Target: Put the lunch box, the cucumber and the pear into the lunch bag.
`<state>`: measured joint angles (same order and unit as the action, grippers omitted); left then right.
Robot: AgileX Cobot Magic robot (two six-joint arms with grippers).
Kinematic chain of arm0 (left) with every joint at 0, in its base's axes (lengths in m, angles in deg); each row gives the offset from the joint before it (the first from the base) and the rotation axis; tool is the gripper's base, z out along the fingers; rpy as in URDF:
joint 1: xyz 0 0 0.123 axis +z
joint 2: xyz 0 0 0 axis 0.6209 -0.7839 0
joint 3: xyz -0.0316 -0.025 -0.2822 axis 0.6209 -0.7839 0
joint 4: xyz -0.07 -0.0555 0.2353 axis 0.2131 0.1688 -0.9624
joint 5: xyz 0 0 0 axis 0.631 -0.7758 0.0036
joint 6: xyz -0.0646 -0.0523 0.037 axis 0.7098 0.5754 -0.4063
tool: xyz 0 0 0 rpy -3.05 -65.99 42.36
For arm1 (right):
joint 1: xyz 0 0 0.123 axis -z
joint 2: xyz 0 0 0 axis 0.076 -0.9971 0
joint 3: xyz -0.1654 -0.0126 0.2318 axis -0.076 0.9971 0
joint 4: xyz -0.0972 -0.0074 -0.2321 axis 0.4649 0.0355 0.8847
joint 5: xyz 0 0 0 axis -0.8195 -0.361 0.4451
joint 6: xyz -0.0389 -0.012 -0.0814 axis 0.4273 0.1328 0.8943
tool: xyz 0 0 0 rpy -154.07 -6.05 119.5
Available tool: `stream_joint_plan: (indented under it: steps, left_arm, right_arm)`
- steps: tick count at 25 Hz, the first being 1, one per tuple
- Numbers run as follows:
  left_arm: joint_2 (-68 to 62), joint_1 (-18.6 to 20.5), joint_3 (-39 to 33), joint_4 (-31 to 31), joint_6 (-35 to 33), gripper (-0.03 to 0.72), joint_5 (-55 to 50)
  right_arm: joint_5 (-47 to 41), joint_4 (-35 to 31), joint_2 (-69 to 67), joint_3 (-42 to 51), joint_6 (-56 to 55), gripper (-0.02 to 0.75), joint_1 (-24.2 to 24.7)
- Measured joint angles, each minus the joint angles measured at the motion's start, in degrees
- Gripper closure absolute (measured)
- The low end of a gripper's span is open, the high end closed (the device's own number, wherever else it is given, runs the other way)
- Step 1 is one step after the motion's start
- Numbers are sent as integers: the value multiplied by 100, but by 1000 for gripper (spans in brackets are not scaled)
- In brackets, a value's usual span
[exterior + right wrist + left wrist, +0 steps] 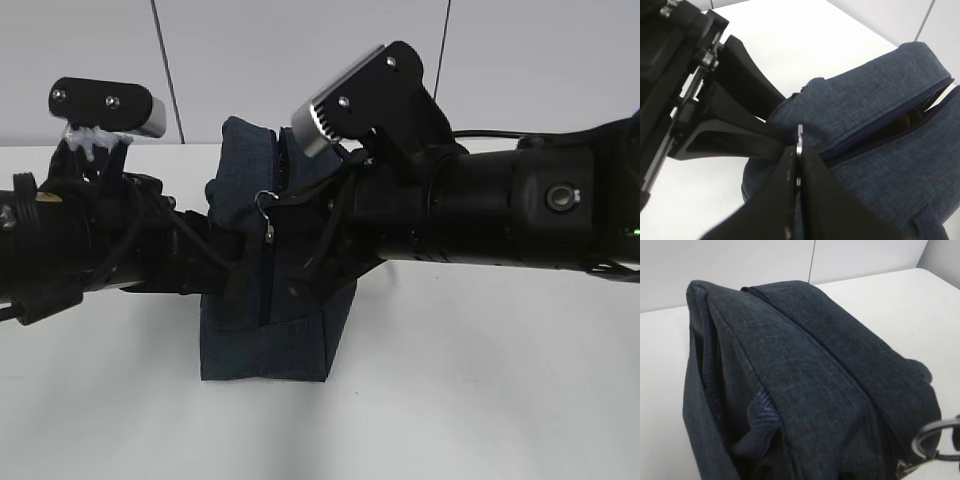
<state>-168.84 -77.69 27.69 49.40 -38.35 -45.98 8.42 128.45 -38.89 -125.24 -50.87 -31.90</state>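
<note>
white surface and pale wall panels carry one lunch bag, dark navy, standing between two black arms; no writing is readable on it. one metal ring pull hangs at its zipper. the right gripper has its jaws closed on a thin metal piece, probably the zipper pull. the left gripper is against the front of the bag, its jaws part open.

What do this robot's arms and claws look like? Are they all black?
Mostly. Both arms are thick, matte black tubes with black cables looped alongside. Each carries a silver-fronted camera on a black bracket. The right arm shows a round cap and a small green light. The right gripper has flat, black, wedge-shaped fingers.
</note>
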Motion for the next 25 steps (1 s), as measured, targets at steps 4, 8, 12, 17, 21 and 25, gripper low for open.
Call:
stream_joint_plan:
  steps: [4, 8, 12, 17, 21, 25]
  left_arm:
    - [-26, 0, 0, 0, 0, 444, 151]
    - [-146, -12, 0, -5, 0, 479, 264]
    - [-196, -42, 0, -138, 0, 599, 286]
    - [-196, -48, 0, -262, 0, 673, 261]
    - [-196, -48, 0, -268, 0, 676, 226]
    - [-196, -48, 5, -273, 0, 678, 166]
  right_arm:
    - [0, 0, 0, -63, 0, 738, 0]
    - [-13, 0, 0, -120, 0, 738, 0]
    - [-24, 10, 0, -145, 12, 738, 0]
    - [-24, 10, 0, -145, 12, 738, 0]
    - [-24, 10, 0, -153, 12, 738, 0]
    - [-34, 35, -22, -216, 12, 738, 0]
